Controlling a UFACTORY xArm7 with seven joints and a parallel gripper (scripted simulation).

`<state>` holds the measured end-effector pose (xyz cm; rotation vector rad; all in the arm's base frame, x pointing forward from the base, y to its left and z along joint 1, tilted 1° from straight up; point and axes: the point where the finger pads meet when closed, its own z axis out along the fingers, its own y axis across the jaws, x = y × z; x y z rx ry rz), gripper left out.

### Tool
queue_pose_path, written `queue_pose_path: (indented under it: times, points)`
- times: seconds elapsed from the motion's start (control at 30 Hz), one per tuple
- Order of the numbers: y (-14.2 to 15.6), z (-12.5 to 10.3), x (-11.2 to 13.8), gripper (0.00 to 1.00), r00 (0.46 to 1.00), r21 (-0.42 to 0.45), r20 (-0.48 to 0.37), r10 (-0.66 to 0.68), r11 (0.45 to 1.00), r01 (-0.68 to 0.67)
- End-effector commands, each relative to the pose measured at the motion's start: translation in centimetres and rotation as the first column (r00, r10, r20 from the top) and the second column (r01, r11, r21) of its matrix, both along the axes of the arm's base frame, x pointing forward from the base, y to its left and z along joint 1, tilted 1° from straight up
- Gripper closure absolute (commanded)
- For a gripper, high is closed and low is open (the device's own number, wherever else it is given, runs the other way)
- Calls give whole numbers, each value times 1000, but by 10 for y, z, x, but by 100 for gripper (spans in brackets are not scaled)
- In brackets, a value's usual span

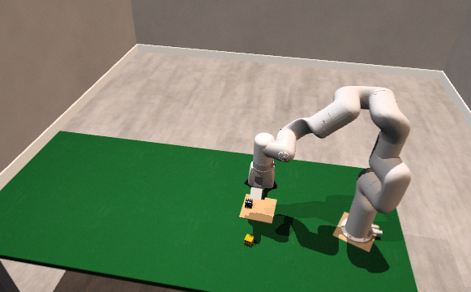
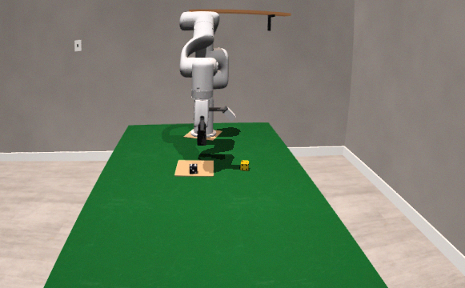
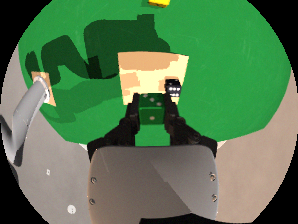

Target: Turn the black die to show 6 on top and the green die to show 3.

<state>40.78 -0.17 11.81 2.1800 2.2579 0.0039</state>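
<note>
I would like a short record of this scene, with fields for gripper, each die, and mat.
gripper: shut on the green die, held above the table
green die: between the fingers, top face not readable
black die: lies on the mat, near one edge; pips too small to count
yellow die: on the table, off the mat
mat: tan, lies flat on the table
</note>
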Motion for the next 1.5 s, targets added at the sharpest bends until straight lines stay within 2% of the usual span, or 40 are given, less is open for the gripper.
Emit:
queue_pose_path:
  times: [0.0, 0.07, 0.1, 0.27, 0.4, 0.57, 0.63, 0.67, 0.7, 0.77, 0.87, 0.9, 0.93, 1.0, 1.13, 1.2, 1.27, 1.33, 1.4, 1.43, 1.47]
  points:
    - [-12, 1, 4, 73, 989, -8, 6, -150, 989, 150]
    - [-12, 1, 4, 73, 989, -8, 6, -150, 989, 150]
    - [-21, 0, 6, 73, 967, -8, 6, -254, 967, 254]
    - [-30, -1, 7, 73, 934, -7, 6, -357, 934, 357]
    - [-39, -1, 8, 73, 890, -6, 7, -455, 890, 455]
    - [-54, -2, 9, 73, 798, -5, 7, -602, 798, 602]
    - [-54, -2, 9, 73, 798, -5, 7, -602, 798, 602]
    - [-58, -3, 10, 73, 773, -4, 6, -634, 773, 634]
    - [-64, -3, 10, 73, 727, -4, 6, -687, 727, 687]
    - [-67, -3, 10, 73, 703, -3, 6, -712, 703, 712]
    - [-75, -4, 10, 73, 628, -2, 5, -778, 628, 778]
    - [-76, -4, 10, 73, 625, -2, 5, -780, 625, 780]
    - [-81, -5, 10, 73, 580, -2, 5, -814, 580, 814]
    - [-84, -5, 11, 73, 544, -1, 5, -839, 544, 839]
    - [-96, -6, 10, 73, 428, 0, 3, -904, 428, 904]
    - [-96, -6, 10, 73, 428, 0, 3, -904, 428, 904]
    - [-106, -7, 10, 73, 325, 1, 1, -946, 325, 946]
    - [-109, -7, 10, 73, 288, 1, 1, -958, 288, 958]
    - [-115, -8, 9, 73, 221, 2, 0, -975, 221, 975]
    - [-116, -8, 9, 73, 205, 2, -1, -979, 205, 979]
    - [-120, -8, 9, 73, 161, 2, -2, -987, 161, 987]
